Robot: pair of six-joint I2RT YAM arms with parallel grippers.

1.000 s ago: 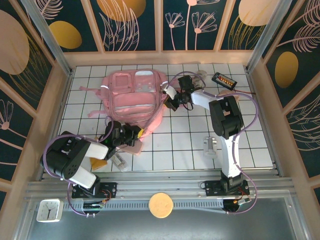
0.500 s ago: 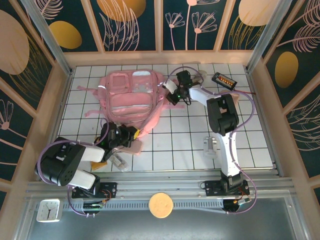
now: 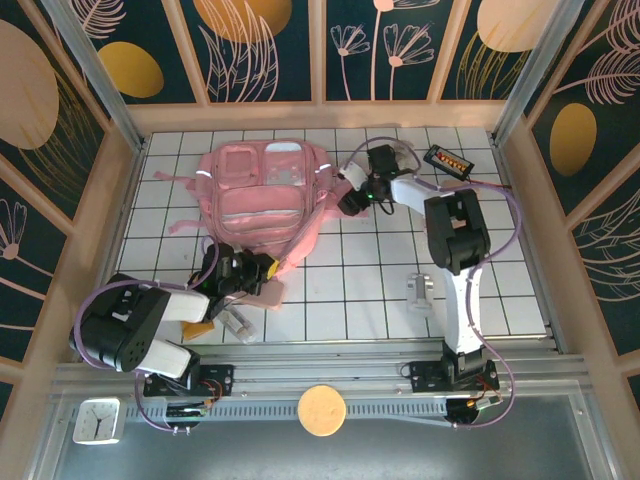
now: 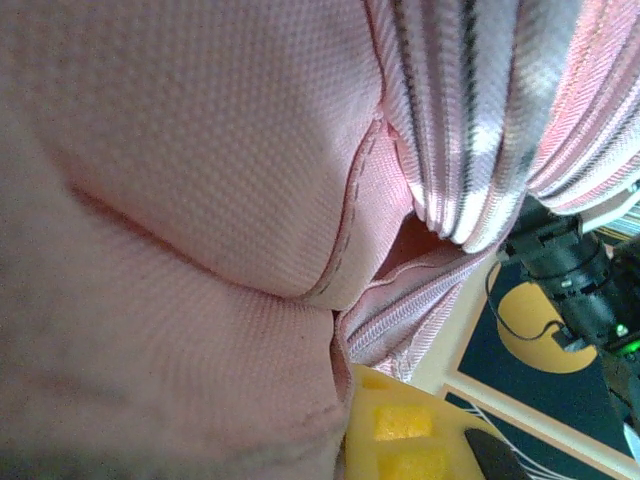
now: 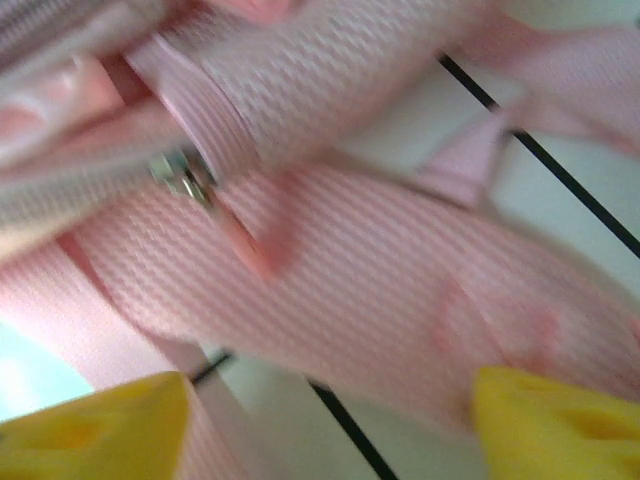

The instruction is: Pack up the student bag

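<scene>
From above: shows the student bag (image 3: 262, 195) lying flat on the white tiled table (image 3: 380, 285), toward 11 o'clock of the tabletop, front pockets up, with loose straps trailing at 9 o'clock. Puts the left gripper (image 3: 250, 270) at the bag's 6 o'clock edge and the right gripper (image 3: 353, 190) just beside its 3 o'clock side.

Closer in, from the left wrist: gives what the overhead view cannot, namely pink weave pressed close to the lens, a striped strap (image 4: 480, 120) at 1 o'clock, and one yellow finger pad (image 4: 400, 435) at 6 o'clock with cloth folded against it. Clenched on a fold of the bag. Catches a black robot arm (image 4: 575, 280) at 4 o'clock.

From the right wrist, blurred: two yellow fingers (image 5: 100, 425) at 7 and 5 o'clock, standing wide and released, clear of the webbing. Beyond them, a broad pink band (image 5: 380, 290) across the tile lines and a small metal zip pull (image 5: 185, 180) at 10 o'clock.

As for the surface: white squares with dark grout inside a pale wooden rim. At 1 o'clock, a small black gadget (image 3: 447, 160) with orange marks; at 4 o'clock, a small whitish piece (image 3: 420, 292). Around it all, dark blue wall panels (image 3: 270, 40) with gold and pink plant shapes. At 6 o'clock, on the metal ledge (image 3: 400, 425), a tan round disc (image 3: 321, 410); at 7 o'clock, a white clock (image 3: 97, 420).
</scene>
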